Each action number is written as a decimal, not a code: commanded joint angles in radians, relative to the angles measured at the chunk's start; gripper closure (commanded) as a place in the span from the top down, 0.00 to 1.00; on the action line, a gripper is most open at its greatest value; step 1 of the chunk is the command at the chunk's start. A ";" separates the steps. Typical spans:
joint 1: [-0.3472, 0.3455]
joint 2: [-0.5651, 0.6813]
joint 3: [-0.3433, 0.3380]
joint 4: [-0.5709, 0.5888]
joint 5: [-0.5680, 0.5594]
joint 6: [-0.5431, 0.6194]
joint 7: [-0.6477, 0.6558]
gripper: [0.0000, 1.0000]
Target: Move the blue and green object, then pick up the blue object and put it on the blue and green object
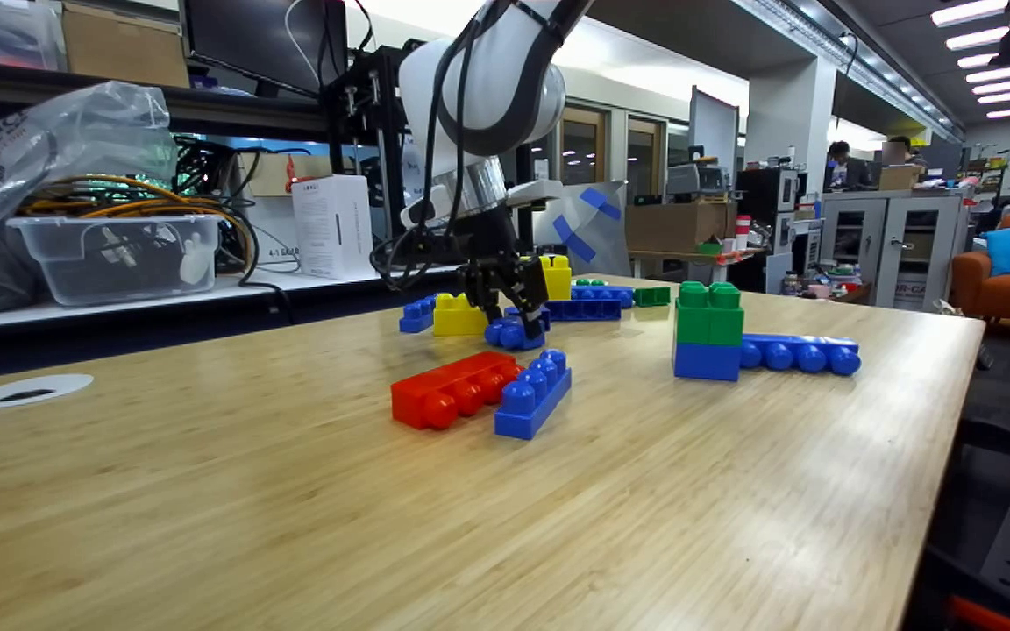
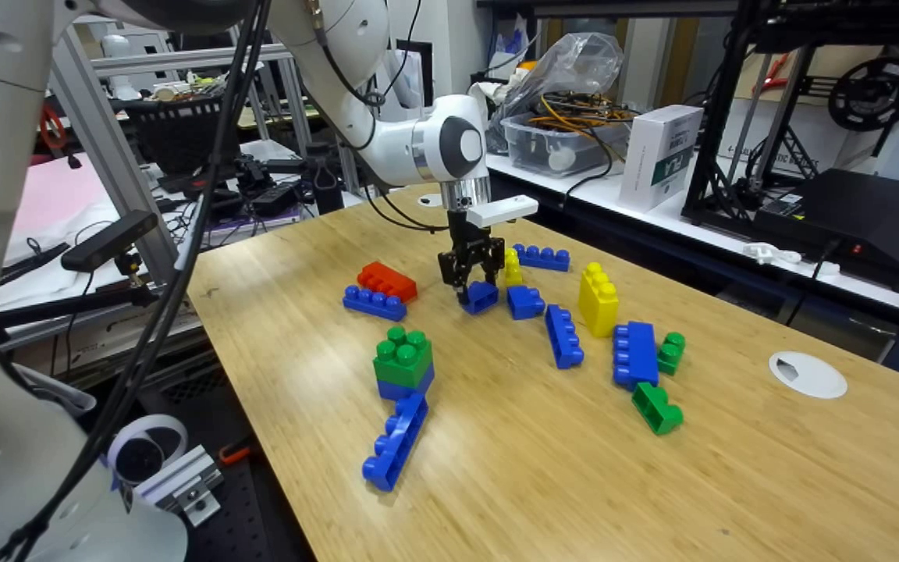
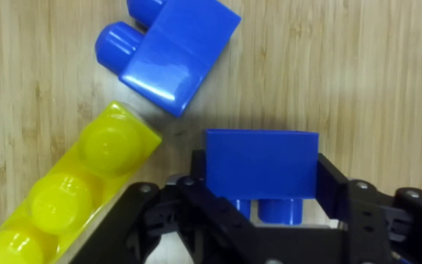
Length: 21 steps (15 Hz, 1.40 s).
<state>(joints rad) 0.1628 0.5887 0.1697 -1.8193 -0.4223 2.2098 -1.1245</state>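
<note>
The blue object, a small squarish brick [image 3: 261, 165], is between the two fingers of my gripper [image 3: 258, 176]. Both fingers touch its sides in the wrist view. The brick lies on its side, its studs pointing back under the gripper body. In an exterior view the brick [image 2: 481, 300] is at or just above the table, under the gripper [image 2: 477, 286]. In another exterior view its studs [image 1: 509, 333] face the camera. The blue and green object [image 1: 708, 329] stands upright, apart from the gripper, with green on a blue base; it also shows here [image 2: 404, 363].
A yellow brick [image 3: 64, 198] and a similar blue brick [image 3: 174, 55] lie close to the gripper. A red brick [image 1: 457, 386] with a blue strip [image 1: 536, 394] lies nearby. A long blue strip [image 2: 399, 441] touches the tower's foot. A tall yellow brick [image 2: 598, 300] stands further off.
</note>
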 commanded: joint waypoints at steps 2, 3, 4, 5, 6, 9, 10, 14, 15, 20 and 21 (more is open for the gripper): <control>-0.059 -0.062 0.020 -0.056 0.058 0.061 -0.078 0.45; -0.072 -0.079 0.021 -0.068 0.072 0.079 -0.098 0.45; -0.087 -0.103 0.022 -0.085 0.088 0.101 -0.122 0.45; -0.101 -0.123 0.024 -0.098 0.108 0.120 -0.150 0.45; -0.117 -0.145 0.028 -0.117 0.131 0.142 -0.184 0.45; -0.153 -0.198 0.036 -0.172 0.215 0.197 -0.285 0.45; -0.167 -0.212 0.041 -0.195 0.249 0.220 -0.326 0.45; -0.251 -0.243 0.094 -0.254 0.482 0.264 -0.586 0.45; -0.271 -0.249 0.105 -0.262 0.550 0.259 -0.661 0.45; -0.339 -0.279 0.111 -0.298 0.842 0.188 -0.973 0.45; -0.341 -0.282 0.104 -0.301 0.881 0.171 -1.015 0.45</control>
<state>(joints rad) -0.1461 0.3398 0.2596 -2.0887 0.3507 2.4190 -2.0147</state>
